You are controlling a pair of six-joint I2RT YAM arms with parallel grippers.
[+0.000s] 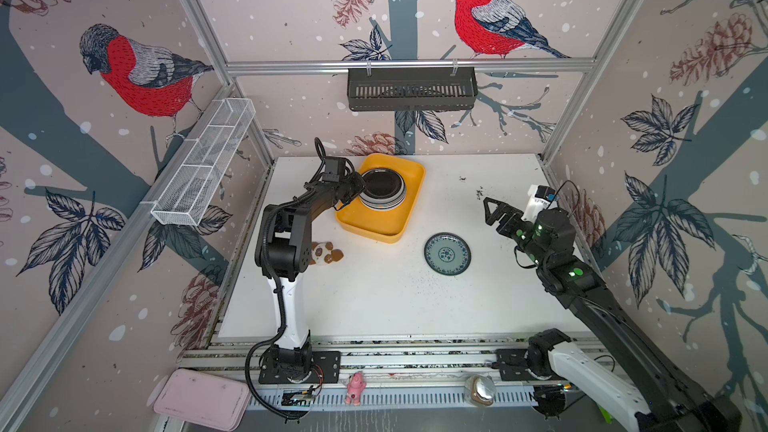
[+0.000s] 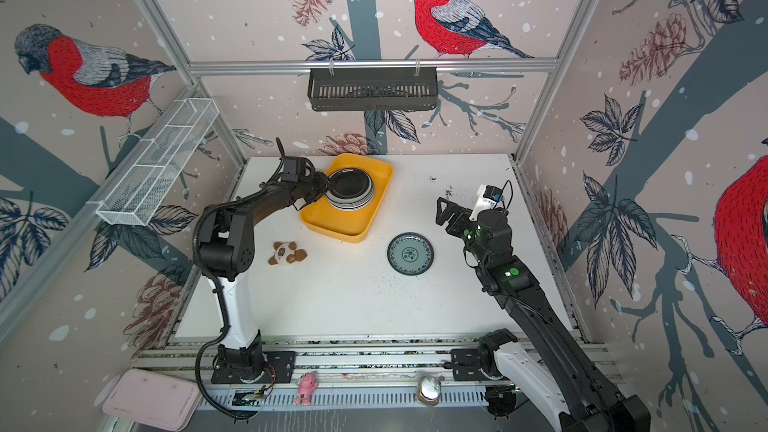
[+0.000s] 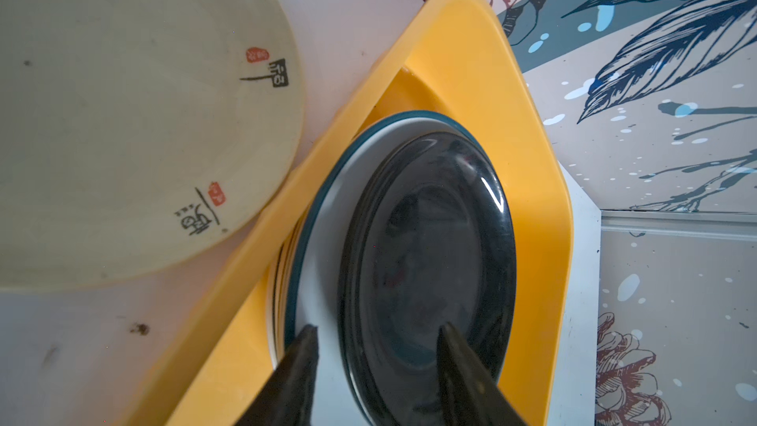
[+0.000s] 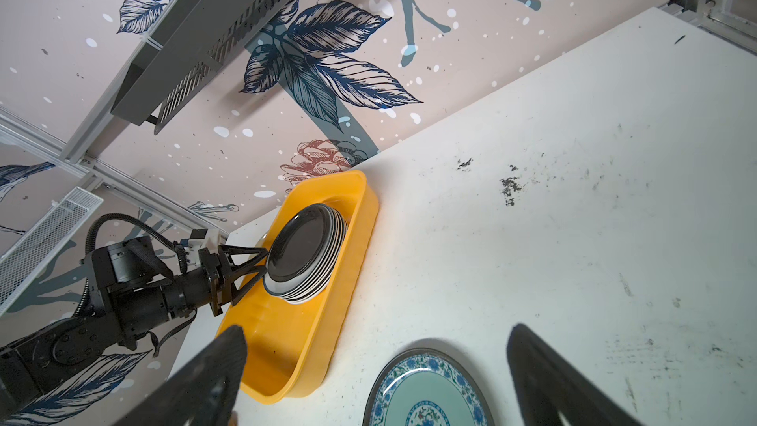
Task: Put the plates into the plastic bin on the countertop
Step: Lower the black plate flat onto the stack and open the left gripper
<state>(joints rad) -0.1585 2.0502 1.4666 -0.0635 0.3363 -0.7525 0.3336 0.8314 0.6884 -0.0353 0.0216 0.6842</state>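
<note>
This is a robot test cell in a lab, dressed to look homely. Bullfinch wallpaper panels (image 1: 137, 72) sit in a bare aluminium frame (image 1: 409, 65) around the white countertop (image 1: 374, 297). At the countertop's near edge, the left arm base (image 1: 291, 363) and right arm base (image 1: 536, 361) are mounted on slotted rails (image 1: 415, 361). A black slotted basket (image 1: 411, 89) hangs above its far edge and a white mesh shelf (image 1: 203, 160) above its left edge.

1. Plastic bin (image 1: 374, 222) sits on the desk (image 1: 374, 305), far side, left of centre.
2. Plates (image 1: 382, 191) are stacked inside the bin, in its far half.
3. First loose plate (image 1: 447, 253) is on the desk, right of the bin and nearer, apart from it.
4. Second loose plate (image 3: 123, 116) is on the desk just outside the bin's left wall.
5. Toy (image 1: 326, 253) is on the desk, left of the bin and nearer.
6. Left end effector (image 4: 265, 262) is at the stack's left edge. Right end effector (image 1: 488, 210) is over the desk's right side, well apart from the first loose plate.
</note>
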